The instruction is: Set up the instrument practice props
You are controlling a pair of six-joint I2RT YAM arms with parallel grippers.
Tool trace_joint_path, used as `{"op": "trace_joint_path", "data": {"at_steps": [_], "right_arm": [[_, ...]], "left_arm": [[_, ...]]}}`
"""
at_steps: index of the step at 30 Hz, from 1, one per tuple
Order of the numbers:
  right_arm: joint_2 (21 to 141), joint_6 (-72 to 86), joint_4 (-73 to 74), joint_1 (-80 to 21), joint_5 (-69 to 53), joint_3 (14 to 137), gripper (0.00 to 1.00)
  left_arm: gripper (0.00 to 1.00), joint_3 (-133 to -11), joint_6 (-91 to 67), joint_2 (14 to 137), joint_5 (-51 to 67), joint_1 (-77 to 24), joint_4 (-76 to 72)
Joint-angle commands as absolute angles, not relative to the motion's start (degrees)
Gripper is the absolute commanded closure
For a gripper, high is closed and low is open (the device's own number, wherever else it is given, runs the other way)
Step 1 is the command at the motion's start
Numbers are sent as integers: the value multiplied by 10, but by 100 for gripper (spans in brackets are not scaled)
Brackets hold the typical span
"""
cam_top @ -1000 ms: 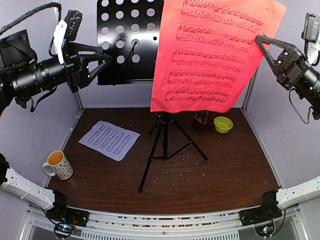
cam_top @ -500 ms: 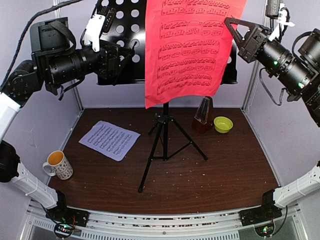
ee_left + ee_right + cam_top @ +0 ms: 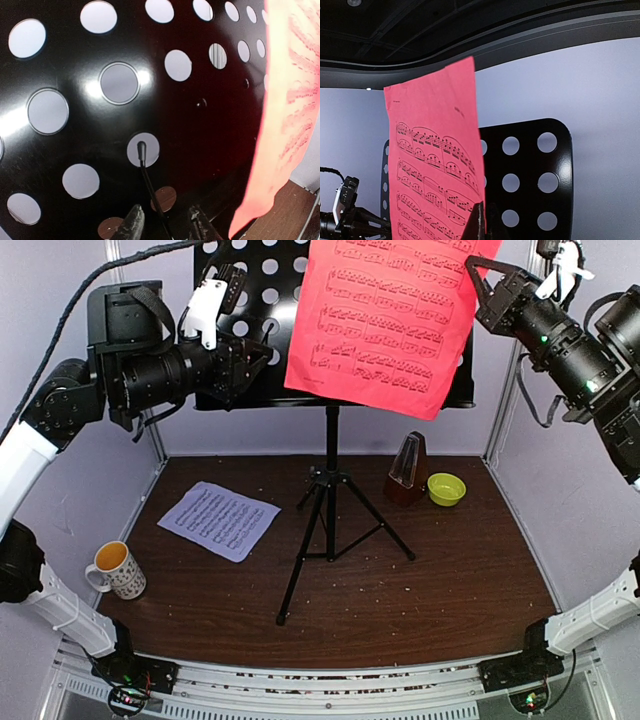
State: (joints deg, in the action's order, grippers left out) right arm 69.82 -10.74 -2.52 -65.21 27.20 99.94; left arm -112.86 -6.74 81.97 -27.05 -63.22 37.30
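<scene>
Risk sits with the red sheet [image 3: 385, 320]: our right end effector [image 3: 478, 280] pinches its edge, hanging it tilted before the music stand [image 3: 331, 480]. Released so, we judge it could slide off. Our left end effector [image 3: 166, 224] gapes around the wire retainer [image 3: 146, 170], ungripped.

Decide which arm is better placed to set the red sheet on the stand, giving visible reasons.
Right: the right hand is shut on the red sheet, holding it before the music stand. The left hand holds no paper; its open fingers straddle the stand's wire page holder.
</scene>
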Motion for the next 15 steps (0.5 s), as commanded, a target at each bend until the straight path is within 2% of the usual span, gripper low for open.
{"op": "trace_joint_path", "data": {"at_steps": [1, 10, 15], "right_arm": [[711, -135, -61, -649, 308, 1011, 100], [722, -158, -79, -647, 313, 1011, 100], [726, -167, -85, -646, 319, 1007, 100]], "left_arm": [[75, -1138, -73, 822, -289, -629, 357], [99, -1128, -64, 811, -309, -628, 345], [100, -1086, -53, 783, -309, -628, 294]]}}
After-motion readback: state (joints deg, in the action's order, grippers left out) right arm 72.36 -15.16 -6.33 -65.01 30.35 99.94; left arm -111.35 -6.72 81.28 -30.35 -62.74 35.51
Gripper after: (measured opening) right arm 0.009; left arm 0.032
